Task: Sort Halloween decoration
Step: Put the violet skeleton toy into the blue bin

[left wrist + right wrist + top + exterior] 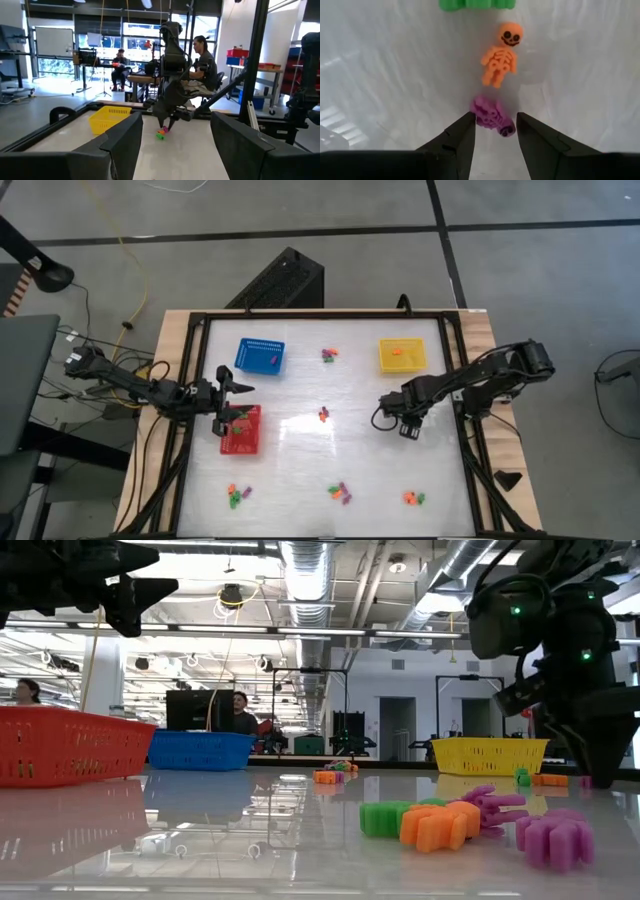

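Note:
My right gripper (496,122) is open and points down at the table. Its fingertips stand on either side of a tiny purple skeleton (492,116) lying flat. An orange skeleton (501,54) and a green trinket (476,4) lie just beyond it. In the high view the right gripper (407,426) hides this cluster, near the table's right side. My left gripper (236,402) is open and empty, level above the far edge of the red basket (241,432). Other trinket clusters lie at the table's middle (323,415) and along its near side (340,492). My right gripper comes at the purple skeleton from above with one finger (465,131) on each side of it. The skeleton lies flat on the table. I cannot tell whether the fingertips touch it.
A blue basket (260,356) and a yellow basket (403,354) stand near the far edge, with a trinket cluster (328,355) between them. More clusters lie near the near edge (238,495) (413,498). A black frame (320,315) rims the table. People sit in the room beyond (202,55).

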You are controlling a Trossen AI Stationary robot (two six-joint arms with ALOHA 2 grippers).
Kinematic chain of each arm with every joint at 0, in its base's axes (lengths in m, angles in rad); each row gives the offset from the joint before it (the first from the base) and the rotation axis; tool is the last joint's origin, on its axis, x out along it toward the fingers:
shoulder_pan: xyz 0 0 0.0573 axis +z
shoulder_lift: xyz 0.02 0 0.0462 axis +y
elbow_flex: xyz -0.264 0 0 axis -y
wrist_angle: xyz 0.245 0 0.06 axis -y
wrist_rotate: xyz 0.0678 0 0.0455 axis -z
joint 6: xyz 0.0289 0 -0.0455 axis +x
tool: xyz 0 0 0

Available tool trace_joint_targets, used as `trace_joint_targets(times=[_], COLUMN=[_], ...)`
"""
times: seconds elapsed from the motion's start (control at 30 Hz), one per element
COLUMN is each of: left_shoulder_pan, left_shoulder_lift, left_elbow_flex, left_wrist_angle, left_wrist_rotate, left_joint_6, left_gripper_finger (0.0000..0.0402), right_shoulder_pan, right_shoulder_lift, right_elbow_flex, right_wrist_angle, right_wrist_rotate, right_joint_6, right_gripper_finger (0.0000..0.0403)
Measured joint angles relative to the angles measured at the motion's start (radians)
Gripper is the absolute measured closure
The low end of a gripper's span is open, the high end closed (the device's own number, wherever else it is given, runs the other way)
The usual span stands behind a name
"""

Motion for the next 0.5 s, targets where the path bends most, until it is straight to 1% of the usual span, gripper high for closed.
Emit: trace_joint_targets(times=[0.13, 0.23, 0.3, 0.43, 0.47, 0.5], left_shoulder_pan=[0.000, 0.000, 0.000, 0.000, 0.000, 0.000], left_shoulder_lift=[0.000, 0.000, 0.000, 0.000, 0.000, 0.000], left_elbow_flex=[0.000, 0.000, 0.000, 0.000, 0.000, 0.000], left_wrist_angle=[0.000, 0.000, 0.000, 0.000, 0.000, 0.000], left_wrist_rotate=[0.000, 0.000, -0.001, -0.001, -0.001, -0.001], left_joint_6=[0.000, -0.002, -0.003, -0.005, -0.005, -0.006], left_gripper_finger=[0.0175, 0.0175, 0.0175, 0.0175, 0.0175, 0.0175], right_shoulder_pan=[-0.010, -0.027, -0.035, -0.053, -0.053, -0.053], right_shoulder_lift=[0.000, 0.000, 0.000, 0.000, 0.000, -0.001], right_elbow_flex=[0.000, 0.000, 0.000, 0.001, 0.003, 0.006], right_wrist_angle=[0.033, 0.041, 0.043, 0.039, 0.034, 0.022], right_wrist_rotate=[-0.026, -0.064, -0.089, -0.113, -0.117, -0.122], right_joint_6=[-0.029, -0.049, -0.053, -0.057, -0.056, -0.056], right_gripper_finger=[0.0229, 0.0243, 0.0267, 0.0340, 0.0355, 0.0359])
